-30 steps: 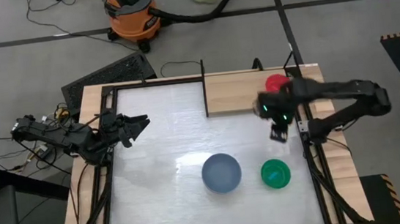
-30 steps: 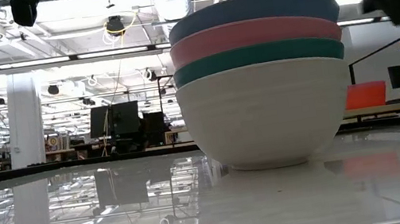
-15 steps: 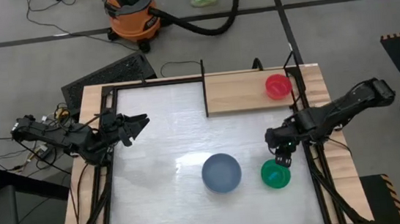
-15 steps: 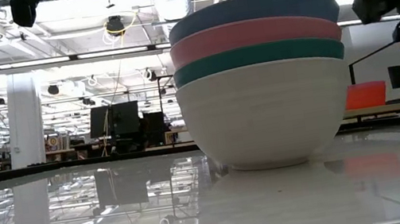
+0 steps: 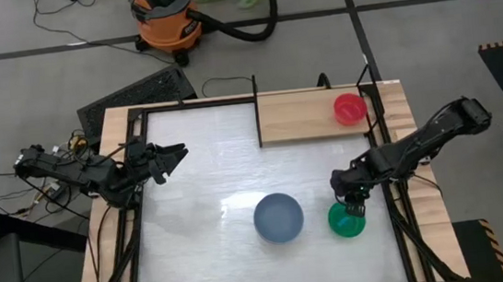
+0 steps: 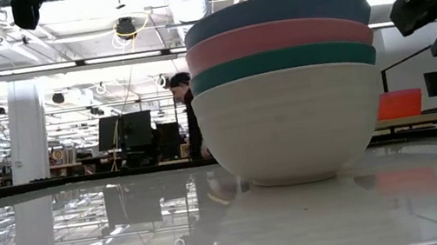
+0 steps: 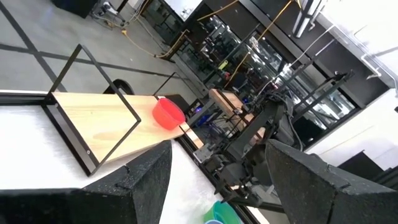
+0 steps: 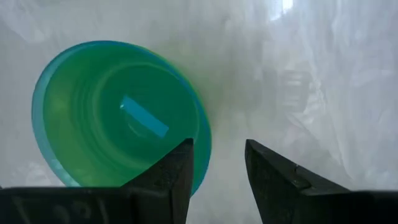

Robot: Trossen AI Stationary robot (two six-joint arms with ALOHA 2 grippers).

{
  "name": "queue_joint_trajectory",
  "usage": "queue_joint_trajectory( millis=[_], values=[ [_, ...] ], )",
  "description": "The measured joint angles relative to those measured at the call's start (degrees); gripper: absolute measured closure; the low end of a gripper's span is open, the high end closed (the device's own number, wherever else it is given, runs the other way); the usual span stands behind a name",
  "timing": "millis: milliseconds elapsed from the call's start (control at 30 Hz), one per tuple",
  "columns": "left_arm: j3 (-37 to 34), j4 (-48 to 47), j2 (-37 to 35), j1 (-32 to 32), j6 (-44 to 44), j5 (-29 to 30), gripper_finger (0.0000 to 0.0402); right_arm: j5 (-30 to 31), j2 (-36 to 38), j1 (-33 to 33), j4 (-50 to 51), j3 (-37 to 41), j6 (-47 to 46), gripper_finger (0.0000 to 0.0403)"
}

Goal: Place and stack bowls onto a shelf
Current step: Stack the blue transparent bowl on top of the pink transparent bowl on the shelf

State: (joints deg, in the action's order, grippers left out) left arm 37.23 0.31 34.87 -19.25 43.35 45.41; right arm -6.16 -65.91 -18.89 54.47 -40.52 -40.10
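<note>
Since a second ago the right claw (image 5: 357, 208) has travelled from beside the shelf (image 5: 309, 114) down along the desk's right edge to the green bowl (image 5: 346, 219); the left claw (image 5: 175, 155) has not shifted.

High view: the right claw sits over the green bowl's rim near the desk's (image 5: 202, 201) right front corner. A stack of larger bowls (image 5: 278, 217), blue on top, stands just left of it, apart. The red bowl (image 5: 350, 107) rests on the shelf's right end at the desk's back right corner. The left claw waits over the left edge.

Low view: the stack (image 6: 286, 85) shows blue, pink, teal and white; a person (image 6: 188, 114) stands behind.

Left wrist view: the left claw's fingers (image 7: 149, 177) are spread apart, holding nothing.

Right wrist view: the right claw's fingers (image 8: 177, 171) are parted, one over the green bowl's (image 8: 118, 115) rim, not gripping it.
</note>
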Motion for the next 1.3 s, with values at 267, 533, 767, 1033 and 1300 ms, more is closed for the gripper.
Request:
queue_joint_trajectory(
  millis=[267,533,767,1033,1300],
  values=[
    [0.00,0.01,0.00,-0.02,0.00,0.00,0.0157,0.00,-0.20,-0.75,-1.22,2.32,-1.05,0.0236],
    [0.00,-0.02,0.00,-0.02,0.00,0.00,0.0157,0.00,-0.11,-0.73,-1.37,2.32,-0.57,0.0294],
    [0.00,-0.02,0.01,0.00,0.00,0.00,0.0157,-0.08,-0.09,-0.72,-1.37,2.32,-0.57,0.0368],
    [0.00,-0.02,0.00,0.00,-0.02,-0.02,0.0157,-1.29,-0.09,-0.70,-0.93,-0.41,-1.66,0.0386],
    [0.00,-0.02,0.01,-0.01,-0.03,-0.02,0.0157,-2.90,0.00,-0.26,3.23,-5.92,-0.01,0.0386]
  ],
)
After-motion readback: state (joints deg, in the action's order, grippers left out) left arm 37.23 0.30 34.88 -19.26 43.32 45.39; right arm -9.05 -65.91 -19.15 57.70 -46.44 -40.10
